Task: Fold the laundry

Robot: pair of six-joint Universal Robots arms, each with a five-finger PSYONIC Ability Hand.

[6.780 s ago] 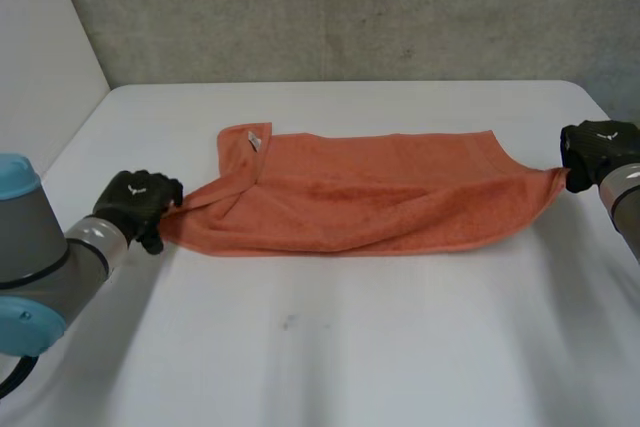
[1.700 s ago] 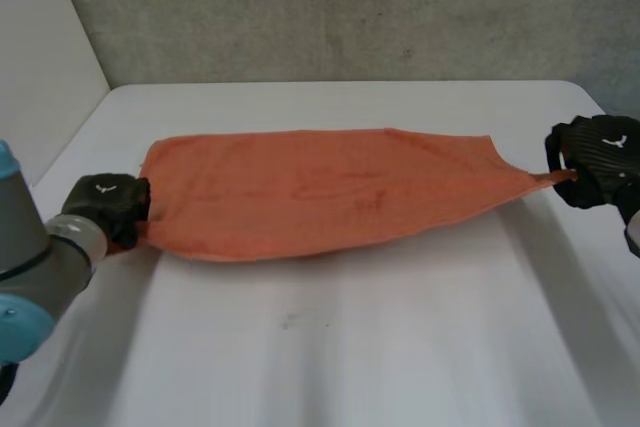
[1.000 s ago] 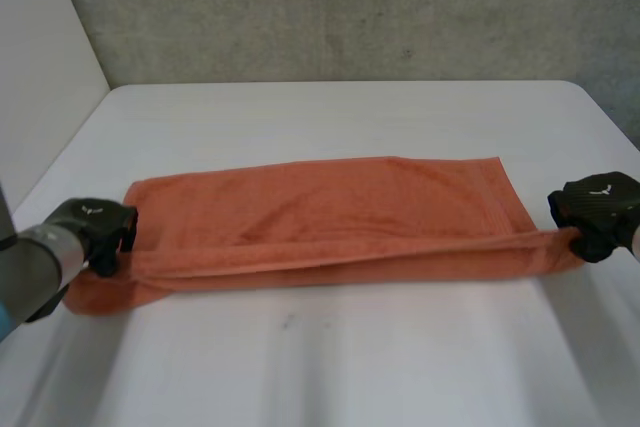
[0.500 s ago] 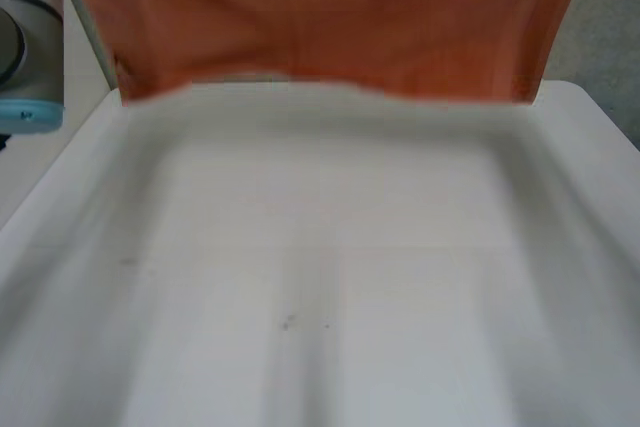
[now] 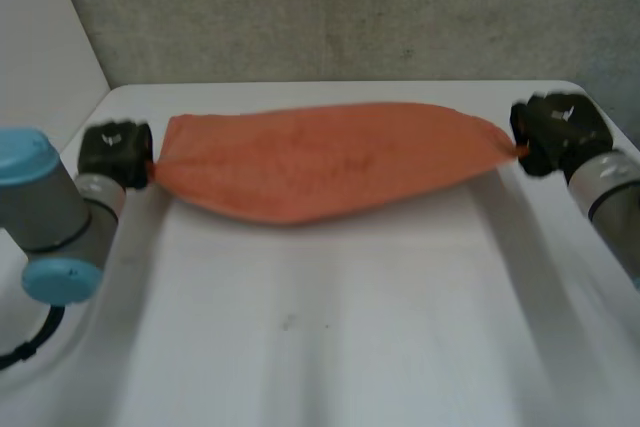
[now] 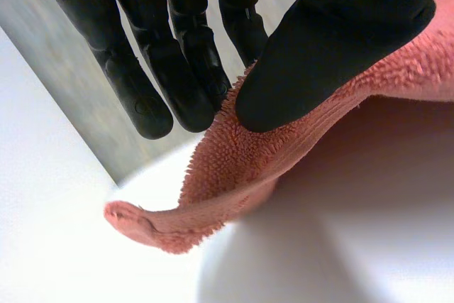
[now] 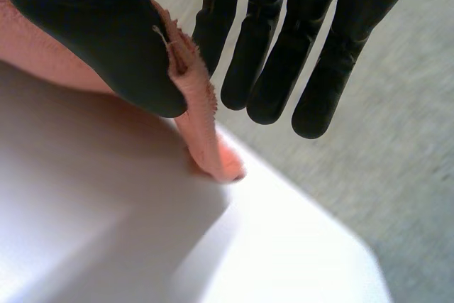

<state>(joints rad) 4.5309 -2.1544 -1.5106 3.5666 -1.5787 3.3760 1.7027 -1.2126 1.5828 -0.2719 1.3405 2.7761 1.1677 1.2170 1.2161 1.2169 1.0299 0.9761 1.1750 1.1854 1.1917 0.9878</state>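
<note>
The towel (image 5: 320, 162) is orange and is stretched sideways between the two hands over the far half of the white table (image 5: 330, 337), in front of the grey wall (image 5: 350, 7). Its upper edge lies farther back than the hands and curves down to the right hand at its right end. Its lower edge sags in a curve at the middle. Whether the sagging part touches the table cannot be told.

Left hand (image 5: 115, 152): positioned at the towel's left end, near the table's left edge. In the left wrist view the thumb (image 6: 340, 40) presses the towel's edge (image 6: 284, 147) against the fingers (image 6: 191, 83), which are nearly straight. A short tip of cloth sticks out past the pinch.

Right hand (image 5: 550, 132): positioned at the towel's right end, near the table's far right corner. In the right wrist view the thumb (image 7: 92, 40) clamps the towel's corner (image 7: 202, 133) against the nearest of the straight fingers (image 7: 319, 69). The corner's tip hangs just beyond the thumb.
</note>
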